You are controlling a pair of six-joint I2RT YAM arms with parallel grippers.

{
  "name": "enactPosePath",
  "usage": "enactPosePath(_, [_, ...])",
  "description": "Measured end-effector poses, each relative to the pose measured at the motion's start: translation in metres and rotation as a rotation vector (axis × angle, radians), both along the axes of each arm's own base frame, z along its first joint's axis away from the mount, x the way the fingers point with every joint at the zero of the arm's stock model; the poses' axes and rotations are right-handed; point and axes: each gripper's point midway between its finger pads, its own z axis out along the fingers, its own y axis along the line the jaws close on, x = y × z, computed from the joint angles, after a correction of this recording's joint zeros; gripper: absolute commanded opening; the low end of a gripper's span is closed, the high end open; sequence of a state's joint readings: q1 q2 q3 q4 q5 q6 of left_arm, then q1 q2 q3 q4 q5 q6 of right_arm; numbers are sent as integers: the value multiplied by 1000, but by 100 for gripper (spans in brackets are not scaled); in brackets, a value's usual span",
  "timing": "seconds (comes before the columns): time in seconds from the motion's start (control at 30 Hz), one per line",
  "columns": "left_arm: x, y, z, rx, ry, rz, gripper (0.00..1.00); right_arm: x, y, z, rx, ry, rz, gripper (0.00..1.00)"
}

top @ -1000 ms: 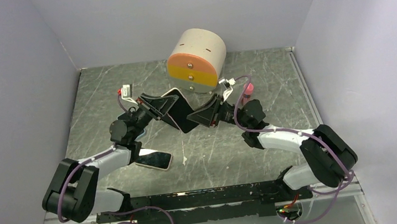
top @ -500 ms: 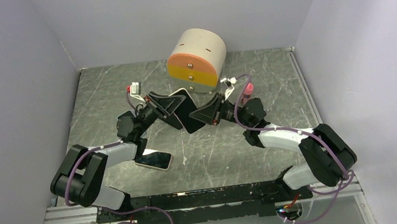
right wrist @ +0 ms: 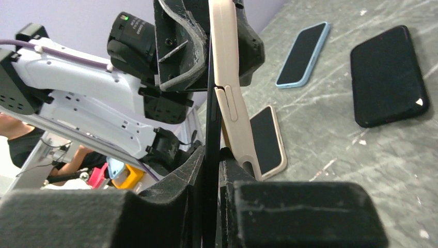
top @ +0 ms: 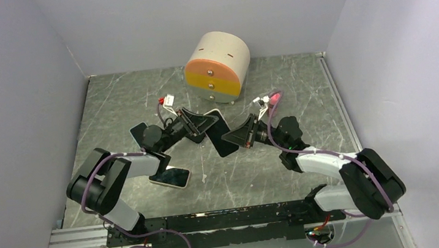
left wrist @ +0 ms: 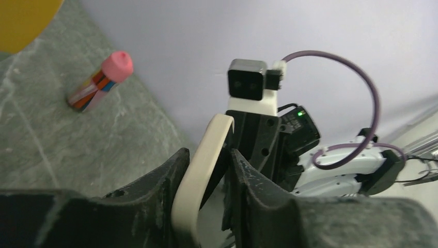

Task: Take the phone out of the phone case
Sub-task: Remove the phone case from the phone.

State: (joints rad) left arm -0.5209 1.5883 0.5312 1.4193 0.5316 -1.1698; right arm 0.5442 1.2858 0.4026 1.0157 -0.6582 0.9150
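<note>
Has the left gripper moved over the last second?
Yes. In the top view the left gripper has shifted right and slightly down the picture, a little farther from the drawer unit.

cream phone case (left wrist: 199,173), black phone (top: 224,142), grey marbled table (top: 300,91).
</note>
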Motion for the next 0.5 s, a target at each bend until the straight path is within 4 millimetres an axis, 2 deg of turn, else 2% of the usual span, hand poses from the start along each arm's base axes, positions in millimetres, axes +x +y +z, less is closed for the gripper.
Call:
enactPosePath(0.17, [1,-3,-25,80,31,7,53,-4,-9,-17,-47,29,-33,0])
enactPosePath(0.37, [3,1,-66,182,112,38,61,-5,-14,-45,-104,111,-66,0])
enactPosePath(0.5, [1,10,-85,265,142,86,65,1,-18,-49,-105,147,-111,0])
